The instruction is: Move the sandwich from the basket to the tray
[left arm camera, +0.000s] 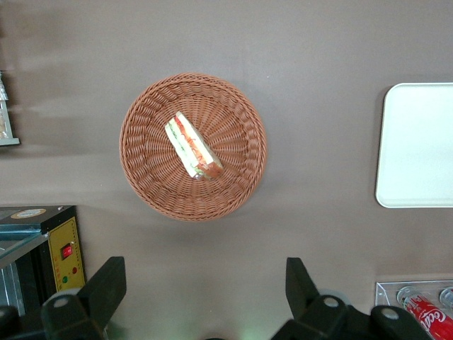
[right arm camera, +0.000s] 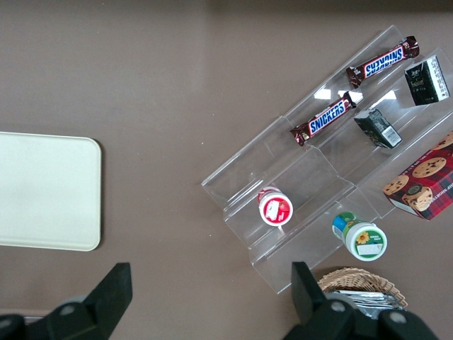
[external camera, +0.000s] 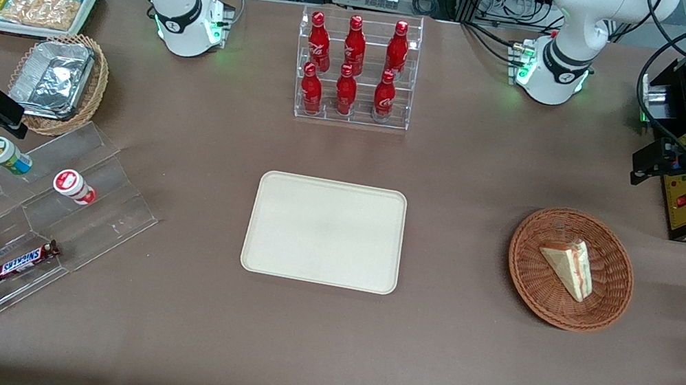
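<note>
Count from my side: 1 sandwich (external camera: 569, 266), 2 baskets (external camera: 571, 268), 1 tray (external camera: 325, 231). 6 red cola bottles (external camera: 351, 66), 2 Snickers bars (external camera: 25, 259), 2 yogurt cups (external camera: 7, 155). My gripper (left arm camera: 205, 297), one, fingers spread, above the table beside the basket.

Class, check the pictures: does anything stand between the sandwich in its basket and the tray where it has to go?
Nothing visible does. The sandwich lies in the basket; only bare tabletop separates it from the tray. The gripper hovers open above the table beside the basket.

Robot lab: cabling, bench-mounted arms (external camera: 564, 55).
</note>
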`<action>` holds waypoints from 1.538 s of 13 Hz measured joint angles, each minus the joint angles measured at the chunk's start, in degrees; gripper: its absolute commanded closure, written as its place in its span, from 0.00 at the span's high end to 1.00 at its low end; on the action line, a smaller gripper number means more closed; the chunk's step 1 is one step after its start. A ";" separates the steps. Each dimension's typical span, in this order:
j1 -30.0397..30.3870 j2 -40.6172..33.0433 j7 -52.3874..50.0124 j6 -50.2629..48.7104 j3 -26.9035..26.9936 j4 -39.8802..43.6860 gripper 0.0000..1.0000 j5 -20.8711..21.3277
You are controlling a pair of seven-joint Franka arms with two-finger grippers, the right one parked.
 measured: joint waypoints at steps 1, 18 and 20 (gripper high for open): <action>0.00 0.00 0.00 -0.03 0.01 -0.01 1.00 0.00; 1.03 11.75 -17.76 20.99 5.83 -14.16 1.00 0.03; 1.03 13.30 -22.70 29.22 5.82 -18.12 1.00 -0.08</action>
